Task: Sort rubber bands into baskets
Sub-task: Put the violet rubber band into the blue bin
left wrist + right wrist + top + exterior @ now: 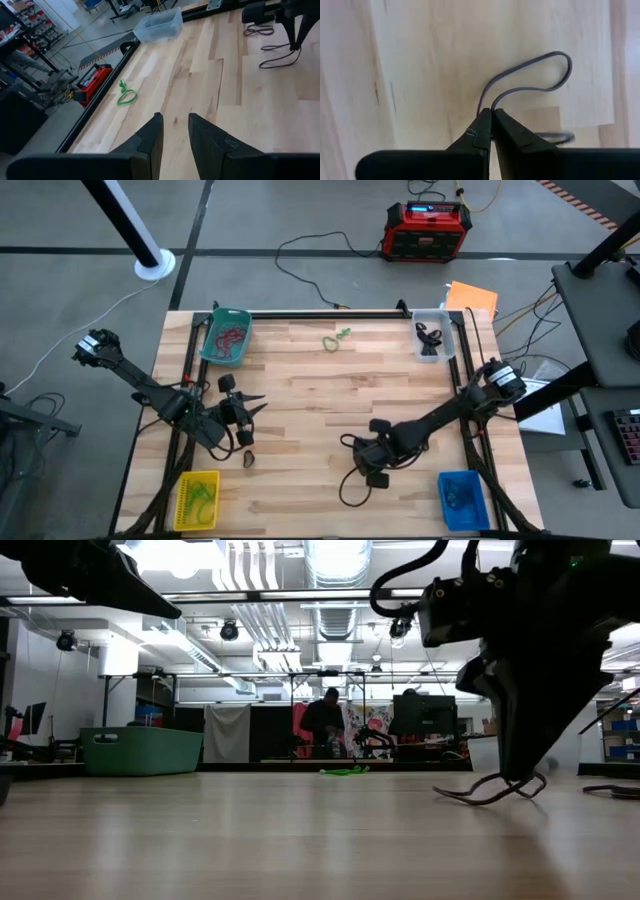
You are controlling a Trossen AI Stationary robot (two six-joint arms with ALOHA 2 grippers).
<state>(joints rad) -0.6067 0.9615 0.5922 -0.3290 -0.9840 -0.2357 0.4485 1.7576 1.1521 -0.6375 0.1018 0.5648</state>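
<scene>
Altogether four baskets sit at the corners of the wooden table [330, 410], one of each colour. The teal basket [226, 337] at the far left corner holds a tangle of red rubber bands [232, 336]. The clear basket [432, 335] at the far right corner holds a few black bands [430, 338]. The yellow basket [198, 500] at the near left corner has greenish bands [203, 498] in it, and the blue basket [462, 499] at the near right corner has bands inside whose colour cannot be told.

Loose on the boards are at least three things: one green rubber band [335, 338] near the far edge between the teal and clear baskets, one small dark band [248, 459] just beside the left arm's end, and a long dark rubber band [530, 82] under the right arm, with more dark loops [352, 485] lying close by that cannot be counted.

The right gripper [491, 131] is down at the table, right of centre, its two fingers pressed together on the dark rubber band, whose loop stretches away across the wood. The left gripper [174, 129] hangs over the left half of the table with a narrow gap between its fingers and nothing between them.

Beyond the table stands a red-and-black box [428, 230] on the floor.
</scene>
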